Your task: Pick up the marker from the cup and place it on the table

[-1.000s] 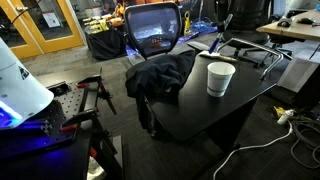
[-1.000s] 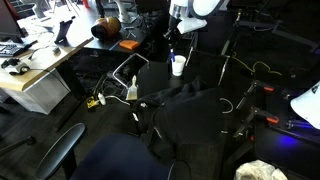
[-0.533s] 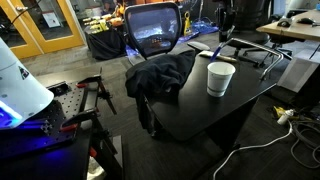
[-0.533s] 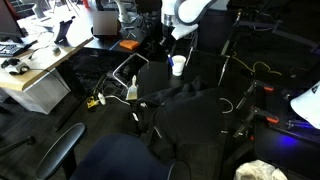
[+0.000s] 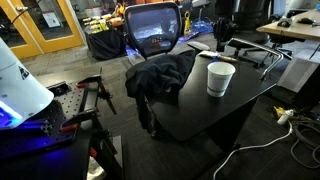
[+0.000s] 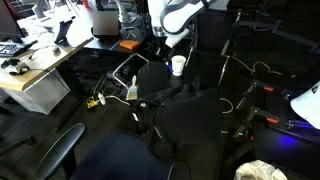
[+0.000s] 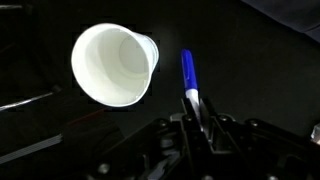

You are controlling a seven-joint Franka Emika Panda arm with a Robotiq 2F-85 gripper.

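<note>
The white cup (image 7: 113,63) stands upright on the black table (image 7: 262,62), and I see its empty inside from above. My gripper (image 7: 193,103) is shut on a blue marker (image 7: 187,70), whose free end points out past the fingertips, just beside the cup. In both exterior views the gripper (image 5: 222,36) (image 6: 160,44) hangs over the table beside the cup (image 5: 220,78) (image 6: 178,66), off to its far side. The marker can be made out there.
A dark garment (image 5: 160,75) lies over the table's near corner, below a black office chair (image 5: 153,28). A silver metal frame (image 5: 258,50) sticks out from the table's edge. A tan-topped desk (image 6: 40,68) stands off to one side. A white cable (image 5: 285,122) runs along the floor.
The gripper has come down beside the cup and moved a little sideways, with the marker in its fingers. The cup has not moved.
</note>
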